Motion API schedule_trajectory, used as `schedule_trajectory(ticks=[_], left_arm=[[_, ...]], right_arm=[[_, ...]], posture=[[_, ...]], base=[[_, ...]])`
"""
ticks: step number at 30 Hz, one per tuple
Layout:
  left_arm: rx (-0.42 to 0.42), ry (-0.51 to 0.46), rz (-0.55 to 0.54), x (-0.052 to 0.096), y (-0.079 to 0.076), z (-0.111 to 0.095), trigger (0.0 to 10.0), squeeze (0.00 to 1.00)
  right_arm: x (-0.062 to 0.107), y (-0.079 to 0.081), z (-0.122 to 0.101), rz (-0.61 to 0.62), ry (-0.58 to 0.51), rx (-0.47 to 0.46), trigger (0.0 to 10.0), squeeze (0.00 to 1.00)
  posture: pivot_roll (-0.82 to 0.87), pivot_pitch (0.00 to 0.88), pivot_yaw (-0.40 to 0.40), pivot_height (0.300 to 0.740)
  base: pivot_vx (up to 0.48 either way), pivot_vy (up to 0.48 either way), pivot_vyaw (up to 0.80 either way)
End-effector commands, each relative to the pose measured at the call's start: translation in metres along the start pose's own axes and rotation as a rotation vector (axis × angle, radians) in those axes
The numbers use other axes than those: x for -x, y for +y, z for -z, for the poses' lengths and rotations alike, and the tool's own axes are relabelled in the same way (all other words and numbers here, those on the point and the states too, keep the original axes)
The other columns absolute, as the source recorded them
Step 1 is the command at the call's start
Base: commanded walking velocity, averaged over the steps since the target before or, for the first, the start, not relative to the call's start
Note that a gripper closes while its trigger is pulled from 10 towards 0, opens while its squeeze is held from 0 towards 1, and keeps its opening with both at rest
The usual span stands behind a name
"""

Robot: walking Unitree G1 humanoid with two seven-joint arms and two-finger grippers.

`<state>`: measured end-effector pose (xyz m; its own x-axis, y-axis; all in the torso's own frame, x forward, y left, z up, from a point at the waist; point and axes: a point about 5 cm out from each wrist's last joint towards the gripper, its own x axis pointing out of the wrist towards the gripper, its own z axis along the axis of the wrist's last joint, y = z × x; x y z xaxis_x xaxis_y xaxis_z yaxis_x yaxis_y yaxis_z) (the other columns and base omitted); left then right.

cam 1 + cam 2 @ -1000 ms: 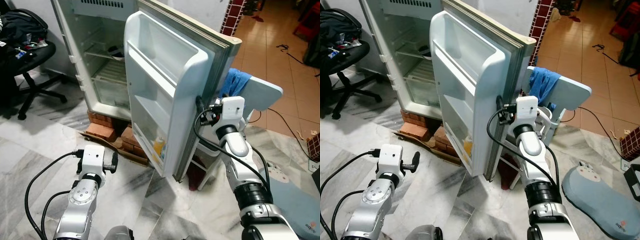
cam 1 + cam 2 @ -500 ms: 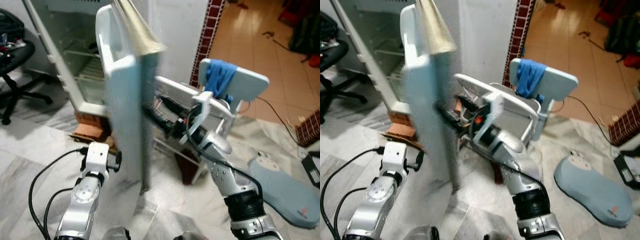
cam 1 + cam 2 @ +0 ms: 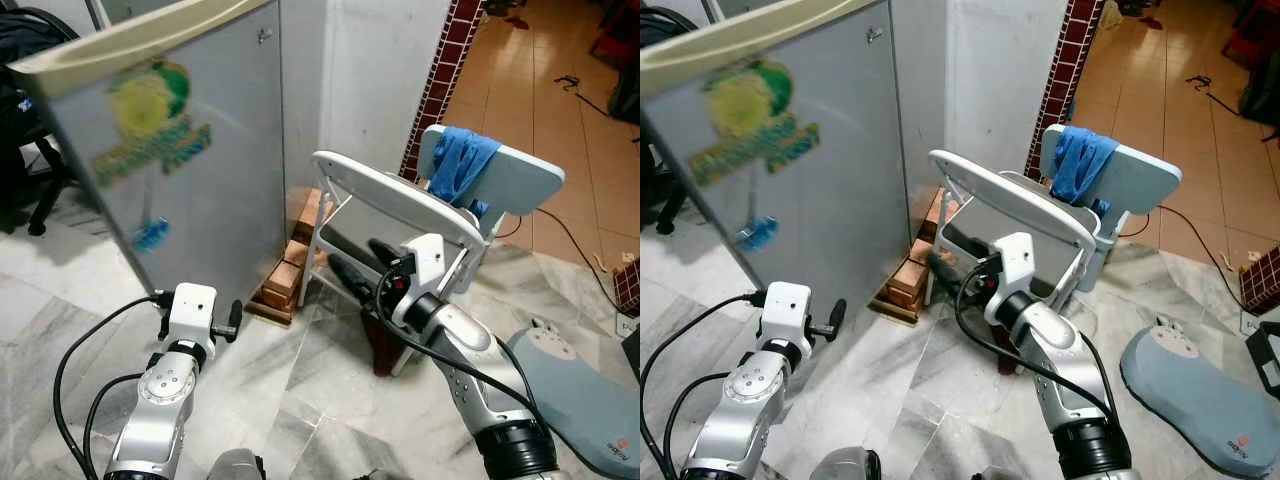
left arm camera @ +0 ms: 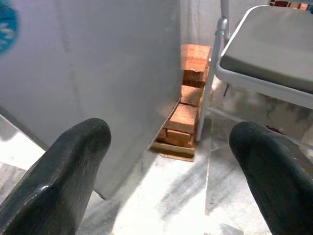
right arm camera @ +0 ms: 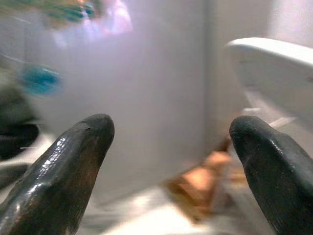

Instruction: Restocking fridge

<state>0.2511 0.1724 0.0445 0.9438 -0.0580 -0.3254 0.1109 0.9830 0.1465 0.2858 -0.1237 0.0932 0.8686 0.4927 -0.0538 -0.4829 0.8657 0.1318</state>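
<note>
Marble floor (image 3: 330,390) spreads below the nearly shut fridge door (image 3: 190,150); the right gripper (image 5: 168,161), spread and empty, faces it, the left gripper (image 4: 161,161) likewise released; closing seems underway, needing a final push.

from the head we look forward and down with two eyes sharing the grey fridge door (image 3: 190,170), white folding chair (image 3: 1020,215) and marble floor (image 3: 330,400), while each wrist camera looks close along its own parted black fingers (image 4: 73,166) toward that door.
</note>
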Motion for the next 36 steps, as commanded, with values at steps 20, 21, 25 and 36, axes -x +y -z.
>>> schedule_trajectory(ticks=[20,21,25,36], left_arm=[[0.017,-0.156,-0.044,0.003,0.003,-0.021,10.0,0.0],[0.026,-0.146,-0.047,0.004,0.003,-0.018,10.0,0.0],[0.057,-0.127,-0.029,0.004,0.003,-0.013,10.0,0.0],[0.015,-0.183,0.035,-0.001,-0.005,-0.025,10.0,0.0]], right_arm=[[0.037,-0.05,0.018,0.555,-0.021,0.08,10.0,0.0],[0.04,-0.051,0.024,0.564,-0.005,0.083,10.0,0.0],[0.042,-0.049,0.029,0.572,0.004,0.084,10.0,0.0],[0.035,-0.048,0.021,0.573,-0.036,0.087,10.0,0.0]], posture=[[0.06,0.074,-0.003,0.74],[0.05,0.074,-0.005,0.74],[0.05,0.067,-0.009,0.74],[0.05,0.056,-0.004,0.74]], base=[[0.0,0.472,-0.6],[0.0,0.476,-0.8],[0.0,0.469,-0.8],[0.0,0.467,-0.8]])
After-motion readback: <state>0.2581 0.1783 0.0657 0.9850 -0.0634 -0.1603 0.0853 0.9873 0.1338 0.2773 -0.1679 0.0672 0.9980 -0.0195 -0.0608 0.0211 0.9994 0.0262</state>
